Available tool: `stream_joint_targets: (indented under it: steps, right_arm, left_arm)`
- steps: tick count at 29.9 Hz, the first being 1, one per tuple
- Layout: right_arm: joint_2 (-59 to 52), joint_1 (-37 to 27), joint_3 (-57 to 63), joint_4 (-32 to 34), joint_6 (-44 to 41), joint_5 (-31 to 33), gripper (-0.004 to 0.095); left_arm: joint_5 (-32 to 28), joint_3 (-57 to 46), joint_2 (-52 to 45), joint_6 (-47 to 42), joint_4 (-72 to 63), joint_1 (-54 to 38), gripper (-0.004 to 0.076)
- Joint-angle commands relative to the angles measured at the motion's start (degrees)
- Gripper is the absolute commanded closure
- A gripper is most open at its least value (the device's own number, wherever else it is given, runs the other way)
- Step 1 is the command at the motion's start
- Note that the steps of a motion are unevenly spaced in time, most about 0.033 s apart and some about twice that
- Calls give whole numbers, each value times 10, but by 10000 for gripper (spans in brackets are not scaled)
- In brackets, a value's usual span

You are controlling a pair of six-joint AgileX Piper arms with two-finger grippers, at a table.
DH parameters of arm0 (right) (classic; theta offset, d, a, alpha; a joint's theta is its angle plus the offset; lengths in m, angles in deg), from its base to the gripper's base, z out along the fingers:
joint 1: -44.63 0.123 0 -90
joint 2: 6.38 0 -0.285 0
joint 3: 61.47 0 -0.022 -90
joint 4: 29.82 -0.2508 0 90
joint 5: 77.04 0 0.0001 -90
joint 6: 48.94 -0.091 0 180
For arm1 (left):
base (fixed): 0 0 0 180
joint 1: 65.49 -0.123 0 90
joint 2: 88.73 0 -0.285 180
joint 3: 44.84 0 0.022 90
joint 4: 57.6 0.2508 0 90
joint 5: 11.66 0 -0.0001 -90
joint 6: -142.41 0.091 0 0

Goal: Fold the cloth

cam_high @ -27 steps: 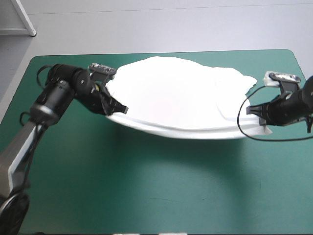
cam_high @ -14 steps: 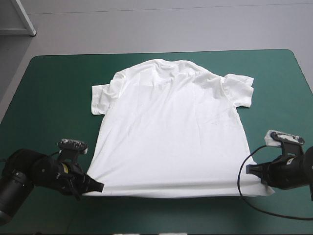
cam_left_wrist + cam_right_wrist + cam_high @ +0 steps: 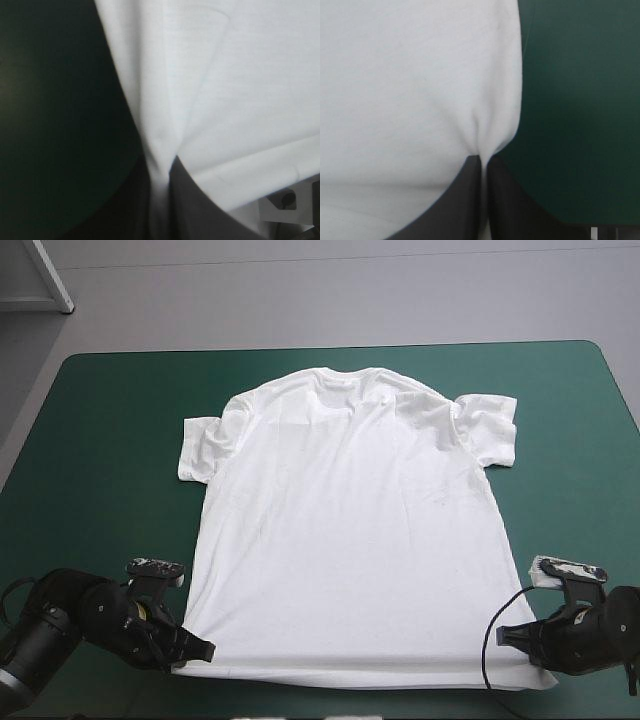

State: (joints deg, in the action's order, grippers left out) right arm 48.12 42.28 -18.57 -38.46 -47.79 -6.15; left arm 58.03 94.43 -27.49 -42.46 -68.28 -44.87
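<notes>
The white T-shirt (image 3: 345, 540) lies spread flat on the teal-green cover, collar toward the far edge, hem at the near edge, both sleeves out. My left gripper (image 3: 200, 651) is at the hem's left corner, shut on the T-shirt. My right gripper (image 3: 505, 636) pinches the hem's right corner in the same way. In the left wrist view the cloth (image 3: 220, 90) bunches into my left gripper (image 3: 160, 165). The right wrist view shows the T-shirt (image 3: 410, 85) puckered where my right gripper (image 3: 481, 159) nips it.
Bare teal-green cover (image 3: 110, 440) lies to the left, to the right and beyond the collar. The hem sits close to the table's near edge.
Earlier the T-shirt hung lifted between both grippers over the far half. Both grippers have drawn the hem toward the near edge and the shirt now lies flat.
</notes>
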Motion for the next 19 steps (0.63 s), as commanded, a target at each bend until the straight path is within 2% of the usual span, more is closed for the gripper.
stream_joint_targets:
  steps: [1, 6, 8, 9, 14, 19]
  right_arm:
    - [-4, 11, -13, -2, 20, 9, 731]
    - [-4, 18, -13, -2, 22, 8, 206]
    - [-4, 18, -17, -2, 22, 4, 94]
    - [-4, 18, -21, -2, 22, 1, 69]
    - [-2, 18, -66, 11, 2, -19, 71]
    - [16, 18, -128, 32, -11, -20, 71]
  left_arm:
    - [42, 13, -5, 7, -16, 3, 592]
    - [42, 13, -5, 17, -30, 3, 260]
    - [29, 13, -5, 17, -24, 3, 195]
    - [14, 14, -5, 17, -15, 3, 183]
    - [-85, 51, 1, -8, 74, 2, 183]
    - [-152, 135, 62, -27, 138, -27, 183]
